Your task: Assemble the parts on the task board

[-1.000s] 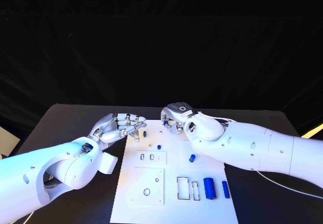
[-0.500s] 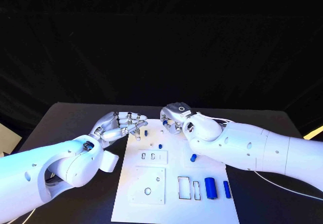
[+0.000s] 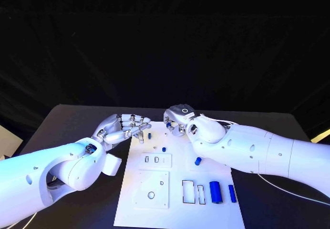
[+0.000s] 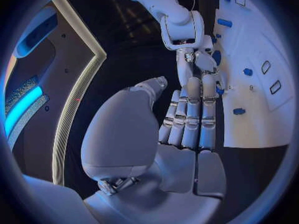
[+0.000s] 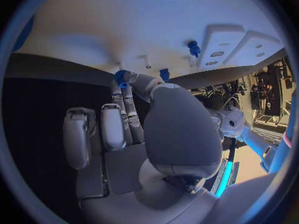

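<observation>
Both hands meet over the far end of the task board (image 3: pixel 180 200), which lies on the black table (image 3: pixel 76 129). The right hand (image 3: pixel 180 125) hangs above the far right part of the board, and its wrist view shows a small blue part (image 5: pixel 120 77) pinched at the tips of its fingers (image 5: pixel 124 104), just above the white surface. The left hand (image 3: pixel 125 130) sits at the board's far left edge with its fingers apart and holding nothing; a short blue peg (image 3: pixel 149 136) stands just right of its fingertips. So the held part lies far and right of that peg, with the right hand the nearer one, and placing it likely calls for a short descent.
</observation>
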You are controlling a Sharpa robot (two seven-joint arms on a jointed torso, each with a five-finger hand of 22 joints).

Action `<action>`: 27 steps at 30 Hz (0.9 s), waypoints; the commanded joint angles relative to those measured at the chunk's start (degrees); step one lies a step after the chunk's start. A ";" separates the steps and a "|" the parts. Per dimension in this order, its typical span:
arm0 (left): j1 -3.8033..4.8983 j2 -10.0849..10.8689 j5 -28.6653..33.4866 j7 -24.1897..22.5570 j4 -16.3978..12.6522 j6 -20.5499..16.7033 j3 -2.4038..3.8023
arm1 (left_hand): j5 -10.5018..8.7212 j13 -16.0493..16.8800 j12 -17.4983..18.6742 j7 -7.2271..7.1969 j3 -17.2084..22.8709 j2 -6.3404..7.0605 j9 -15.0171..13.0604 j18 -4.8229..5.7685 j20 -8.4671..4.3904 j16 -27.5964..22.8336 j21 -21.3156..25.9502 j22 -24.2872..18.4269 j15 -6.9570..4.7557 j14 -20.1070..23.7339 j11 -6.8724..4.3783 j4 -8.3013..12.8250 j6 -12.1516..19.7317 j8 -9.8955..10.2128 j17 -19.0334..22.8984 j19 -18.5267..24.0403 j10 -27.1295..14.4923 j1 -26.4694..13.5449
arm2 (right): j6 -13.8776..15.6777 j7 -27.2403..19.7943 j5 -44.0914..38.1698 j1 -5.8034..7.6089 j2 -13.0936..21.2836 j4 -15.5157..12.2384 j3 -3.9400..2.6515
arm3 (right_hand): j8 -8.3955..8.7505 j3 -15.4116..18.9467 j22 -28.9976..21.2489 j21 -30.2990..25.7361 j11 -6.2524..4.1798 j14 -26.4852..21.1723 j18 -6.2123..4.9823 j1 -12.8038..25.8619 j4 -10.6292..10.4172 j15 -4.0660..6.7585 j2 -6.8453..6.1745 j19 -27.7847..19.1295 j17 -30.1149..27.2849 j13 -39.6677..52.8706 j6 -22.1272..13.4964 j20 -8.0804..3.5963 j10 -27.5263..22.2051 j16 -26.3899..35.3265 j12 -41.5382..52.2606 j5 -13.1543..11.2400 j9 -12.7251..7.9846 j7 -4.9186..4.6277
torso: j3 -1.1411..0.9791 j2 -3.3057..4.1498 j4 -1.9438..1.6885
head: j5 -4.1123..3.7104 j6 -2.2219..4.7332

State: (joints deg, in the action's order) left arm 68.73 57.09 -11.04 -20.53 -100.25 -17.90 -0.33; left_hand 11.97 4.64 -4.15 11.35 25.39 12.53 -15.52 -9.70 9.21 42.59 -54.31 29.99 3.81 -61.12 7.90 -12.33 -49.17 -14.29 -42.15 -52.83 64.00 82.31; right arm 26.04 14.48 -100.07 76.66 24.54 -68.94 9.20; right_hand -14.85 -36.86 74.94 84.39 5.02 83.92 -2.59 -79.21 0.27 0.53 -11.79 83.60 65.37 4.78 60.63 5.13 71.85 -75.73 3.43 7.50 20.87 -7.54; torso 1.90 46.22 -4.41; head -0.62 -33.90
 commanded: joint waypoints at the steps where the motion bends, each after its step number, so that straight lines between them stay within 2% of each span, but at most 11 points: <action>1: 0.11 -0.08 0.04 -0.03 -0.10 1.05 0.05 | -0.30 0.06 0.29 0.26 0.35 -0.38 -0.06 -0.79 0.01 0.22 -0.30 0.09 0.00 0.33 0.07 0.01 0.21 0.29 -0.07 0.50 -0.46 -0.19 | -1.35 -0.62 -0.11 -0.18 -0.11 0.39 0.05 | 0.22 -0.46 6.15 -0.21 -1.19 1.83 0.49 0.11 0.26 0.20 -0.06 1.10 -0.05 1.01 -0.38 0.07 1.11 -0.12 0.15 0.33 0.08 -0.18 | 0.00 0.03 0.00 | 0.08 -0.13; 13: 0.15 0.11 0.04 0.22 -0.10 1.02 0.05 | -0.32 0.07 0.29 0.27 0.35 -0.38 -0.07 -0.79 0.02 0.25 -0.36 0.13 0.01 0.36 0.09 0.00 0.24 0.31 -0.08 0.55 -0.50 -0.23 | -1.57 -0.71 0.16 -0.36 0.42 -0.18 0.06 | 0.31 -0.48 5.74 -0.50 -1.12 1.75 0.38 0.41 0.20 0.12 -0.14 0.83 -0.36 0.98 -0.55 0.14 0.90 0.01 0.14 0.23 0.16 -0.24 | -0.06 0.05 0.16 | 0.33 -0.24; 17: 0.15 0.14 0.04 0.30 -0.09 1.07 0.05 | -0.32 0.07 0.29 0.27 0.35 -0.38 -0.07 -0.79 0.02 0.25 -0.36 0.13 0.01 0.36 0.09 0.00 0.24 0.31 -0.08 0.55 -0.50 -0.23 | -1.11 -0.82 0.24 -0.38 0.42 -0.11 0.07 | 0.39 -0.55 5.33 -0.78 -1.07 1.64 0.28 0.48 0.22 0.09 -0.17 0.56 -0.81 0.95 -0.71 0.18 0.74 0.26 0.12 0.24 0.19 -0.29 | -0.06 0.08 0.06 | 0.24 -0.15; 20: 0.15 0.17 0.04 0.33 -0.09 1.09 0.05 | -0.35 0.07 0.31 0.29 0.33 -0.37 -0.07 -0.79 0.03 0.27 -0.39 0.15 0.03 0.39 0.10 -0.03 0.28 0.34 -0.09 0.59 -0.55 -0.29 | -0.85 -1.16 0.59 -0.39 0.27 0.19 0.07 | 1.29 -1.10 0.95 -3.90 -0.23 0.46 -0.74 1.34 0.17 -0.58 -0.97 -2.26 -4.45 0.21 -2.28 0.68 -2.40 2.60 -0.04 -0.05 0.26 -1.01 | -0.05 0.09 0.07 | 0.22 -0.03; 21: 0.16 0.18 0.04 0.34 -0.09 1.10 0.05 | -0.35 0.07 0.31 0.29 0.33 -0.37 -0.07 -0.79 0.03 0.27 -0.39 0.15 0.03 0.39 0.10 -0.03 0.28 0.34 -0.09 0.59 -0.55 -0.29 | -0.77 -1.29 0.70 -0.39 0.20 0.32 0.07 | 2.60 -1.11 -3.72 -7.37 0.80 -0.78 -1.76 2.39 -0.11 -1.57 -2.20 -5.25 -8.24 -0.93 -4.55 1.27 -7.07 5.22 -0.17 -1.00 -0.06 -1.97 | -0.05 0.09 0.07 | 0.22 0.00; 22: 0.16 0.19 0.04 0.35 -0.09 1.11 0.05 | -0.35 0.07 0.31 0.29 0.33 -0.37 -0.07 -0.79 0.03 0.27 -0.39 0.15 0.03 0.39 0.10 -0.03 0.28 0.34 -0.09 0.59 -0.55 -0.29 | -0.73 -1.36 0.77 -0.39 0.15 0.42 0.07 | 2.74 -1.08 -4.26 -7.82 1.02 -0.90 -1.90 2.47 -0.11 -1.63 -2.38 -5.59 -8.70 -0.99 -4.79 1.39 -7.39 5.55 -0.04 -1.19 -0.06 -1.98 | -0.03 0.09 0.08 | 0.21 0.03; 23: 0.16 0.19 0.04 0.36 -0.08 1.12 0.05 | -0.35 0.07 0.31 0.29 0.33 -0.37 -0.07 -0.79 0.03 0.27 -0.39 0.15 0.03 0.39 0.10 -0.03 0.28 0.34 -0.09 0.59 -0.55 -0.29 | -0.69 -1.44 0.84 -0.39 0.10 0.51 0.07 | 3.79 -0.13 -7.97 -10.85 1.38 -1.77 -2.77 2.88 -0.27 -2.09 -2.95 -7.80 -11.77 -1.22 -6.55 1.86 -10.69 7.75 -0.02 -2.09 -0.25 -2.21 | -0.03 0.09 0.08 | 0.21 0.03; 24: 0.16 0.20 0.04 0.37 -0.08 1.14 0.05 | -0.35 0.07 0.31 0.29 0.33 -0.37 -0.07 -0.79 0.03 0.27 -0.39 0.15 0.03 0.39 0.10 -0.03 0.28 0.34 -0.09 0.59 -0.55 -0.29 | -0.65 -1.51 0.90 -0.39 0.08 0.57 0.07 | 4.83 3.01 -10.75 -13.35 1.75 -1.92 -3.35 2.54 -0.46 -2.36 -2.68 -9.22 -13.16 -1.21 -8.12 2.12 -15.01 8.74 0.05 -2.35 -0.43 -1.75 | -0.04 0.10 0.04 | 0.22 0.04; 25: 0.16 0.21 0.04 0.39 -0.08 1.15 0.05 | -0.35 0.07 0.31 0.29 0.33 -0.37 -0.07 -0.79 0.03 0.27 -0.39 0.15 0.03 0.39 0.10 -0.03 0.28 0.34 -0.09 0.59 -0.55 -0.29 | -0.62 -1.55 0.95 -0.39 0.09 0.60 0.07 | 5.53 7.92 -12.32 -15.05 1.98 -1.94 -3.61 1.01 -0.89 -2.48 -1.53 -9.54 -14.41 -1.09 -8.68 2.41 -16.68 9.50 0.20 -2.35 -0.50 -1.76 | -0.04 0.10 0.04 | 0.22 0.04; 26: 0.16 0.23 0.04 0.40 -0.08 1.16 0.05 | -0.38 0.06 0.32 0.31 0.30 -0.36 -0.08 -0.79 0.05 0.29 -0.44 0.18 0.05 0.43 0.13 -0.06 0.34 0.38 -0.09 0.65 -0.62 -0.37 | -0.54 -1.57 0.99 -0.39 0.12 0.59 0.07 | 6.55 14.34 -15.24 -17.81 2.43 -2.68 -4.16 -1.04 -2.11 -2.83 0.01 -10.77 -16.81 -1.09 -9.86 2.73 -19.18 11.24 0.38 -2.37 -0.85 -1.38 | -0.05 0.11 0.04 | 0.23 0.04; 27: 0.16 0.26 0.04 0.42 -0.07 1.17 0.05 | -0.38 0.06 0.32 0.31 0.30 -0.36 -0.08 -0.79 0.05 0.29 -0.44 0.18 0.05 0.43 0.13 -0.06 0.34 0.38 -0.09 0.65 -0.62 -0.37 | -0.48 -1.59 1.02 -0.39 0.20 0.52 0.07 | 7.12 19.10 -15.70 -18.55 2.66 -2.46 -4.18 -3.51 -4.03 -2.82 0.73 -10.39 -17.22 -1.06 -10.13 2.87 -19.72 11.36 0.39 -2.40 -1.08 -0.83 | -0.06 0.11 0.06 | 0.23 0.06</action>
State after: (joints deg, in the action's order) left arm 68.81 57.35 -11.04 -19.99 -100.23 -17.79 -0.32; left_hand 11.97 4.63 -4.15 11.56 25.39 12.53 -15.51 -9.69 9.22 42.59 -54.54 30.09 3.81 -61.12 8.11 -12.33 -48.96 -14.29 -42.18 -52.41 63.79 82.31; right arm 25.60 13.70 -99.22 76.27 24.72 -68.38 9.27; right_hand -8.05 -20.21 59.96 66.58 7.49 81.57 -6.23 -81.85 -3.16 -2.28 -11.39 73.35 48.72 3.73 50.83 7.79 52.75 -64.72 3.91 5.20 19.88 -8.61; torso 1.83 46.31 -4.33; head -0.40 -33.88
